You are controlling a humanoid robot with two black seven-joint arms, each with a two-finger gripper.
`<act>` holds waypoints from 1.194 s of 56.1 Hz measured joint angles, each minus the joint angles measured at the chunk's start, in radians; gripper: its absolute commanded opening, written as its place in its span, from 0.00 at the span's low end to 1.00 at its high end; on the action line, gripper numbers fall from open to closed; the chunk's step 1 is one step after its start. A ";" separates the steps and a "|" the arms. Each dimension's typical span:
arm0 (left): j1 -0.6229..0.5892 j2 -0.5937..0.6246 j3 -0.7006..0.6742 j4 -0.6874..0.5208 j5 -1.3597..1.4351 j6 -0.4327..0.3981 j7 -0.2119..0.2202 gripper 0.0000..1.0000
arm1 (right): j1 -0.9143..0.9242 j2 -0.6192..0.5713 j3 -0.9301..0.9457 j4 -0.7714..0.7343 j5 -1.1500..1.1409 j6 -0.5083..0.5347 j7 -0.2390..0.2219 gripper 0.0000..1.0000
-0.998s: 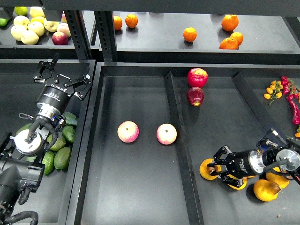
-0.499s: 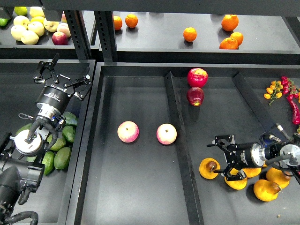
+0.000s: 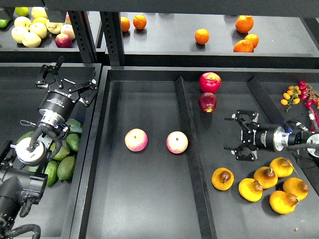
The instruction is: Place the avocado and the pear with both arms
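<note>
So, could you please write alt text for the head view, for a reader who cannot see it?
Both grippers are open and hold nothing: the right gripper hovers above six orange-yellow pears, and the left gripper is above a pile of green avocados. Two pink-yellow apples lie in the middle tray.

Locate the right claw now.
Head view, right side: the right claw hangs open above the pears, right of the pink-yellow apple.

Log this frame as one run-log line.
left gripper: open, empty, above avocados | right gripper: open, empty, above pears | nearest pear: lying in tray, ungrasped
</note>
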 measured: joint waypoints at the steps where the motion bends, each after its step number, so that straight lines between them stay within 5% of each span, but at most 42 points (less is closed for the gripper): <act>1: 0.000 0.000 0.000 -0.002 0.000 0.000 0.000 0.99 | -0.003 0.012 0.012 0.000 0.000 0.000 0.000 0.99; 12: 0.001 0.000 -0.001 -0.009 0.000 0.000 -0.001 0.99 | -0.029 0.137 0.128 -0.014 0.003 0.000 0.005 0.99; 23: 0.002 0.000 0.003 -0.011 -0.001 0.000 -0.004 0.99 | -0.026 0.183 0.148 -0.045 0.004 0.000 0.221 0.99; 30: 0.002 0.000 0.024 -0.011 -0.002 0.000 -0.006 0.99 | -0.025 0.202 0.240 -0.061 0.004 0.000 0.305 1.00; 67: -0.009 0.000 0.057 0.007 0.000 0.000 -0.010 0.99 | -0.054 0.204 0.395 -0.120 -0.031 0.000 0.325 1.00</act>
